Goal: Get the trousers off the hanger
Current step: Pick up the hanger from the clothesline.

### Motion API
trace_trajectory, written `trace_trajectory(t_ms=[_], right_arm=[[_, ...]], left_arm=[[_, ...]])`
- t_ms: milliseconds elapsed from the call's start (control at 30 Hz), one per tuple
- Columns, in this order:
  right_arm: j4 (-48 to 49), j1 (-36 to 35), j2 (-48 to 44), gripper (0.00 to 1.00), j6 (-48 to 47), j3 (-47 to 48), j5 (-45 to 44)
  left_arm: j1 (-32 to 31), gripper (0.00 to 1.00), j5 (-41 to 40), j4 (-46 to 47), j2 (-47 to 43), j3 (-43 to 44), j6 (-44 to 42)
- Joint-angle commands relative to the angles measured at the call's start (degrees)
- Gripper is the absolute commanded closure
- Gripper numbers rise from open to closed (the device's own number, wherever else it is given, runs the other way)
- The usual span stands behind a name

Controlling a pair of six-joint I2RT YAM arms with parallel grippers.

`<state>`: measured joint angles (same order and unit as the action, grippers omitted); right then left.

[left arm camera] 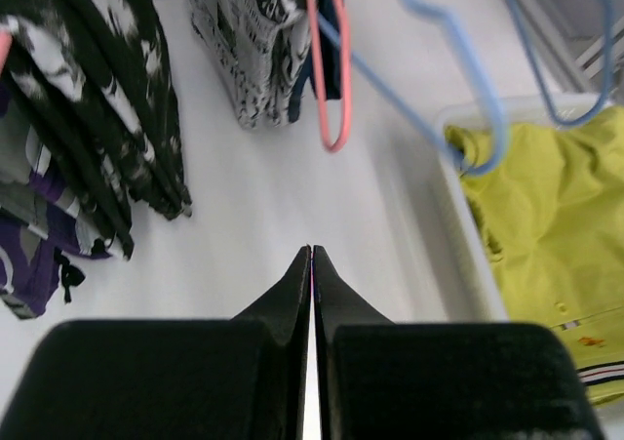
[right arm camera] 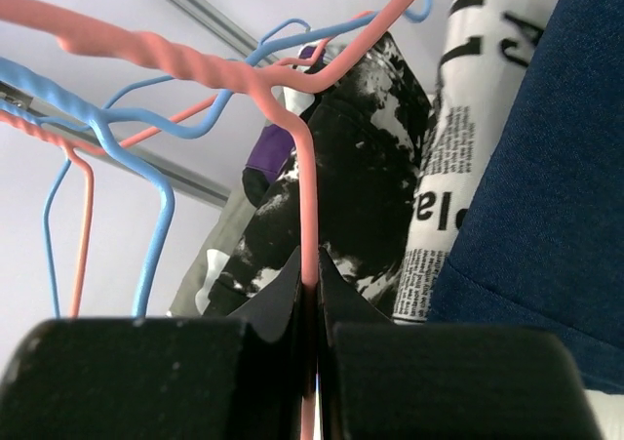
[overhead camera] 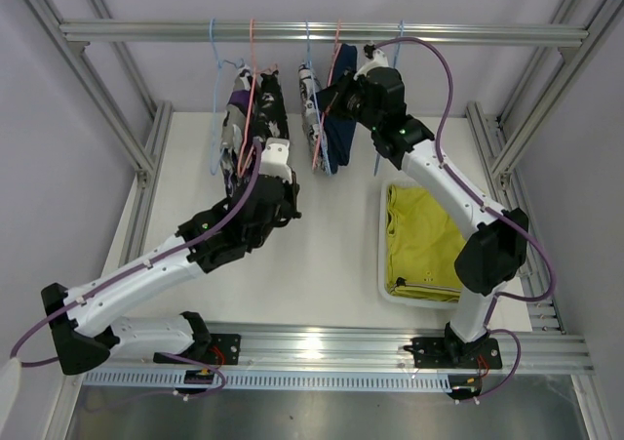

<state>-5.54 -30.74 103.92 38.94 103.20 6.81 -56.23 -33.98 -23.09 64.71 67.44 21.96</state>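
Under the rail (overhead camera: 322, 32), the right arm (overhead camera: 439, 181) has its jaws clamped on a pink hanger (right arm camera: 304, 186), just beside the hanging navy trousers (right arm camera: 546, 167). The left arm (overhead camera: 136, 274) reaches lower, jaws closed on nothing. Patterned trousers (overhead camera: 255, 113) hang from the rail; yellow-green trousers (overhead camera: 424, 230) lie in a bin (overhead camera: 382, 250) below it.

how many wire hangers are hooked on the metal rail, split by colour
blue wire hangers: 3
pink wire hangers: 2
total: 5
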Motion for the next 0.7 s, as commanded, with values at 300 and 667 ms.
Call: trace_trajectory(t_ms=[300,667], right_arm=[[-3.25,5.43,5.24,1.0,0.96,6.76,1.28],[-1.93,5.69,3.22,1.0,-0.26,5.7,1.81]], left_arm=[[0.06,0.99,0.66,0.06,-1.86,-4.24,2.13],[0.07,0.99,2.25,-1.43,-6.61,-5.83,3.71]])
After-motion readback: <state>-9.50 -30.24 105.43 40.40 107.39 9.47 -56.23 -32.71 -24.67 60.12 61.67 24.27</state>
